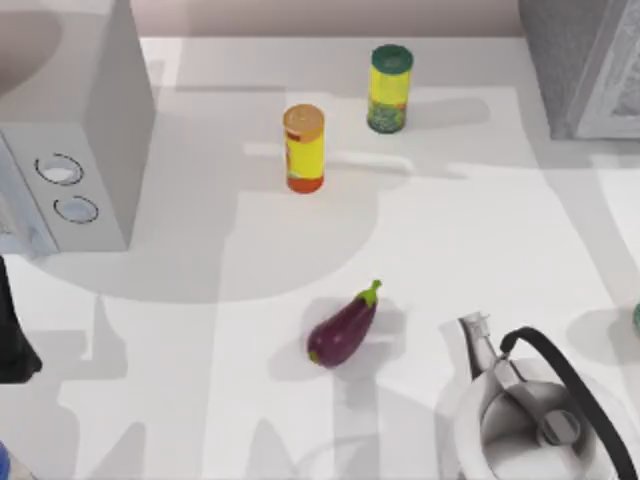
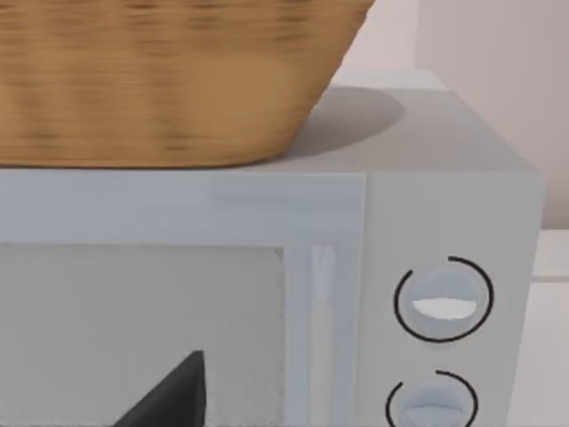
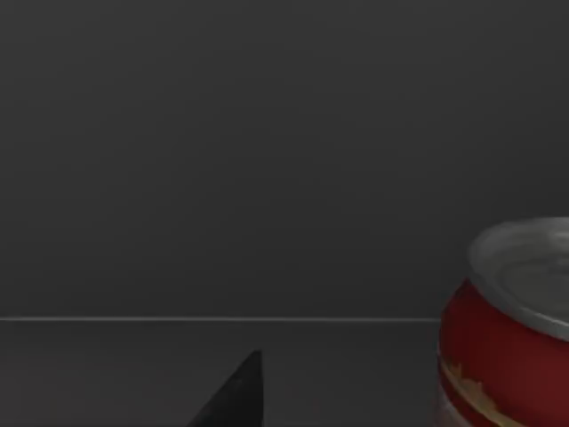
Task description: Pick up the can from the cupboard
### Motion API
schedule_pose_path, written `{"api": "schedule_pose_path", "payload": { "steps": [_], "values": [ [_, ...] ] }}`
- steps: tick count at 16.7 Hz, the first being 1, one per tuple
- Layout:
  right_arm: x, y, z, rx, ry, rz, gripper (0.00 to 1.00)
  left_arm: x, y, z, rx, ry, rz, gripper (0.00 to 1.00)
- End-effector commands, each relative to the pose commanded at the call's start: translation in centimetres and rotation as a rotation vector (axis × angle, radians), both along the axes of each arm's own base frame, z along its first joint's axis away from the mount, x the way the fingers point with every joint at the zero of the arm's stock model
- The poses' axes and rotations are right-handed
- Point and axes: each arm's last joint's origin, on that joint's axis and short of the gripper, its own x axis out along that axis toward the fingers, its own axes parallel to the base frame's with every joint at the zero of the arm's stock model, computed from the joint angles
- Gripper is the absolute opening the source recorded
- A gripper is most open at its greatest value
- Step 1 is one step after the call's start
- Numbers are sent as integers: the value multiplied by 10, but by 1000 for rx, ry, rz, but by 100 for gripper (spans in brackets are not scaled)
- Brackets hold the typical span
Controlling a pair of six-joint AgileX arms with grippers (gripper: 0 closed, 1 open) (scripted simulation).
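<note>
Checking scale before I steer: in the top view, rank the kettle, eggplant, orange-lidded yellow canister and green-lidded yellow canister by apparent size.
1. Silver metal kettle with black handle, largest though cut off by the frame.
2-4. Purple eggplant, orange-lidded yellow canister and green-lidded yellow canister look alike; not ranked.

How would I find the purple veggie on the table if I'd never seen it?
Start at the big silver kettle in the top view's lower right corner. Just left of it lies the eggplant, on its side. It is the only purple thing, with a green stem, unlike the two upright yellow tubes farther back.
</note>
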Motion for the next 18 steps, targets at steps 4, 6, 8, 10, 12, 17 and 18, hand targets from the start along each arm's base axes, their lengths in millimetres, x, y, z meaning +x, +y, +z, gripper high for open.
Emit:
{"api": "schedule_pose_path", "payload": {
  "steps": [4, 6, 8, 10, 12, 17, 18],
  "values": [
    [0, 0, 0, 0, 0, 0, 32, 0, 0, 0, 0, 0, 0, 100],
    [0, 0, 0, 0, 0, 0, 17, 0, 0, 0, 0, 0, 0, 100],
    [0, 0, 0, 0, 0, 0, 2, 0, 0, 0, 0, 0, 0, 100],
    [0, 0, 0, 0, 0, 0, 0, 0, 0, 0, 0, 0, 0, 100],
    [0, 0, 0, 0, 0, 0, 0, 0, 0, 0, 0, 0, 0, 100],
    [0, 0, 0, 1, -1, 1, 0, 0, 0, 0, 0, 0, 0, 100],
    [-2, 1, 1, 1, 0, 2, 0, 0, 0, 0, 0, 0, 0, 100]
  ]
}}
